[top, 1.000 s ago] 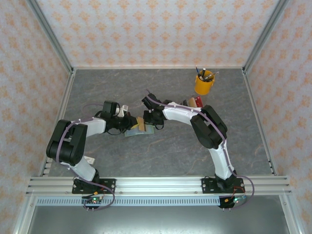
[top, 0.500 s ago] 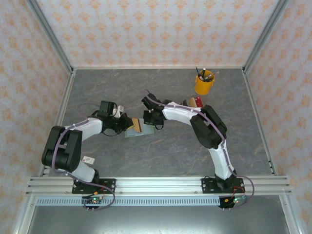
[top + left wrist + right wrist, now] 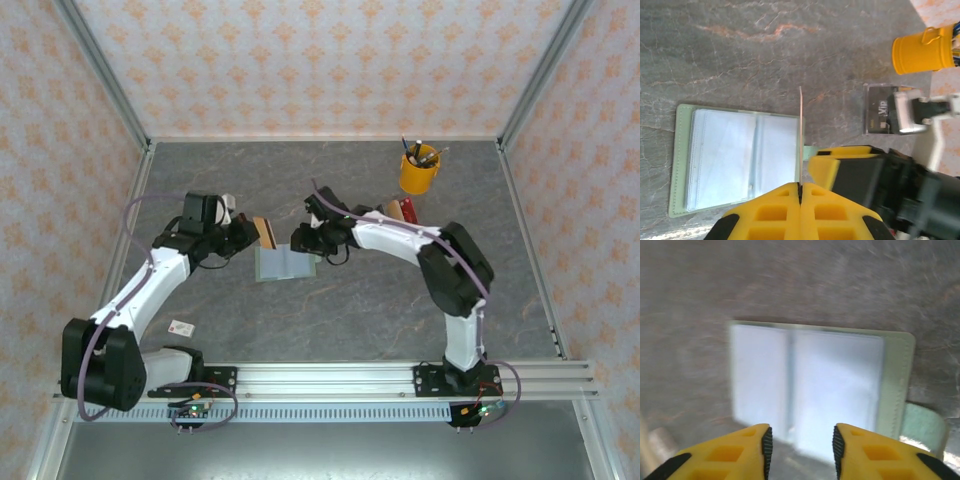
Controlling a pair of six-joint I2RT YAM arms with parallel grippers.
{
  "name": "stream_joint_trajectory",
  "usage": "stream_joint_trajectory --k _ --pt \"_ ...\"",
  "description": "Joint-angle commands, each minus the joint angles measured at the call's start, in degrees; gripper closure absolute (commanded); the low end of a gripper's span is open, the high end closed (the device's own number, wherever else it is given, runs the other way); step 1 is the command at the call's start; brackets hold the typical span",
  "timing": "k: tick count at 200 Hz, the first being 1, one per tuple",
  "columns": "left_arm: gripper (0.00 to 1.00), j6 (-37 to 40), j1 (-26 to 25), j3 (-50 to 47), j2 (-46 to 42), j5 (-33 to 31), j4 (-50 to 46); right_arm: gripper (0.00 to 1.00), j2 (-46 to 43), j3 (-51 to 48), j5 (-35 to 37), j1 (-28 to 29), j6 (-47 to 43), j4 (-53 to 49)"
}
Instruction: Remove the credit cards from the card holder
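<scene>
The card holder [image 3: 285, 265] lies open and flat on the table, its pale pockets facing up; it also fills the middle of the right wrist view [image 3: 810, 385] and the left part of the left wrist view [image 3: 740, 155]. My left gripper [image 3: 252, 234] is shut on a tan credit card [image 3: 265, 231], held above the table at the holder's back left corner. In the left wrist view that card [image 3: 801, 130] shows edge-on, pinched between the yellow fingers [image 3: 800, 186]. My right gripper [image 3: 300, 241] hovers over the holder's right edge, open [image 3: 802, 442], with nothing between its fingers.
A yellow pen cup [image 3: 419, 170] stands at the back right. A clear rack [image 3: 400, 210] with red and brown items sits in front of it, also in the left wrist view [image 3: 880, 115]. A small white card [image 3: 181, 327] lies near the left arm's base.
The left gripper drew the tan card out of the holder and carried it left and back. The right gripper opened, let go of the holder and drew back; the holder now lies flat.
</scene>
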Motion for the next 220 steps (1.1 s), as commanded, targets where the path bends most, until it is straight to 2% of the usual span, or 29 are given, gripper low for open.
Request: stream_joint_trajectory --k 1,19,64,80,117,152,181,199,220 --pt "1.0 -2.9 -1.6 1.7 -3.7 -2.6 0.6 0.56 -7.5 -4.2 -7.4 -2.4 3.4 12.2" --pt "1.0 -5.0 -2.3 1.5 -5.7 -1.3 3.0 0.5 -10.3 -8.5 -11.0 -4.4 6.6 18.9" --pt "1.0 -11.0 -4.2 1.5 -5.1 6.9 10.4 0.36 -11.8 -15.0 -23.0 -8.1 19.0 39.0" --pt "1.0 -13.3 -4.7 0.8 -4.6 8.8 13.7 0.3 -11.8 -15.4 -24.9 -8.2 20.2 41.5" --pt "1.0 -17.7 -5.5 0.7 -2.9 12.7 20.2 0.31 -11.1 -15.8 -30.0 -8.2 23.9 49.3" --pt "1.0 -17.4 -5.5 1.3 -2.3 12.6 19.5 0.45 -11.7 -16.2 -30.2 -8.1 24.3 50.8" --pt "1.0 -15.7 -5.5 1.9 -2.5 11.5 16.6 0.68 -12.4 -16.9 -29.6 -8.2 24.2 52.3" --pt "1.0 -15.1 -5.4 2.5 -2.4 11.4 15.1 0.79 -13.2 -17.5 -28.9 -8.2 24.0 52.9" --pt "1.0 -12.4 -5.5 4.5 -2.3 9.8 9.2 0.95 -14.6 -17.2 -26.4 -8.5 20.9 47.9"
